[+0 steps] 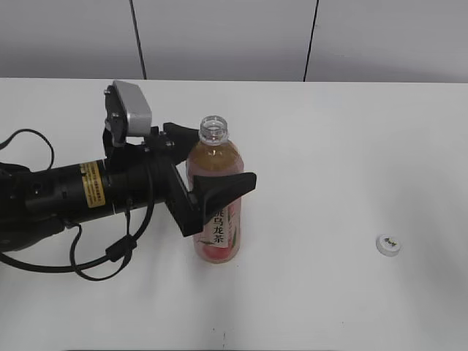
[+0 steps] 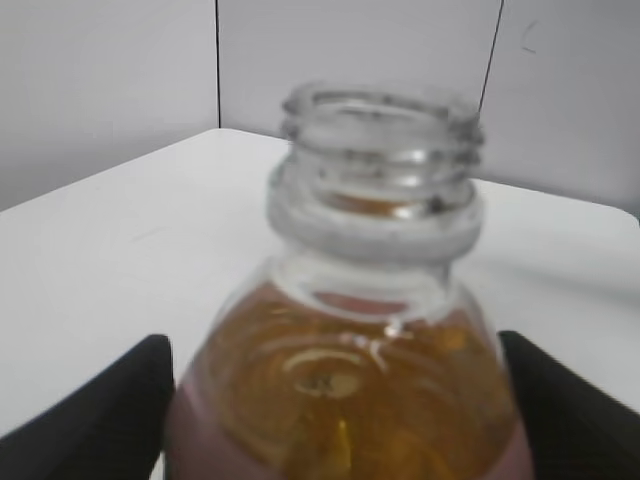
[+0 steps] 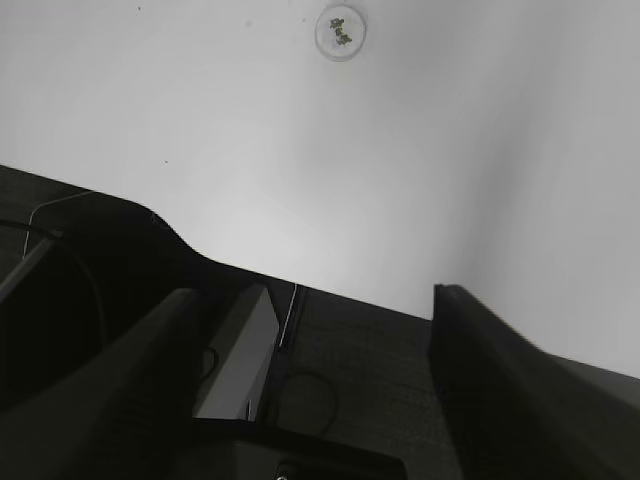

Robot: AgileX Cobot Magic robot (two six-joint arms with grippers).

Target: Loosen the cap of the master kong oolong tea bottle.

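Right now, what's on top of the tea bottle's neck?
Nothing: the tea bottle has a bare open mouth with exposed threads. The cap lies on the table, apart. The left claw covers part of the bottle's body.

White table (image 1: pixel 351 146), pale grey panelled wall (image 1: pixel 219 36) behind with dark vertical seams, even light

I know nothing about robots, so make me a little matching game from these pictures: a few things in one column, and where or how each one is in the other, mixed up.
Things:
1. cap
2. tea bottle
3. left hand
4. right hand

States:
A. around the bottle's body, a finger on each side
B. open, holding nothing, off past the table's edge
C. lying alone on the table, logo up
D. upright, mouth uncovered

Pairs: 1-C, 2-D, 3-A, 4-B
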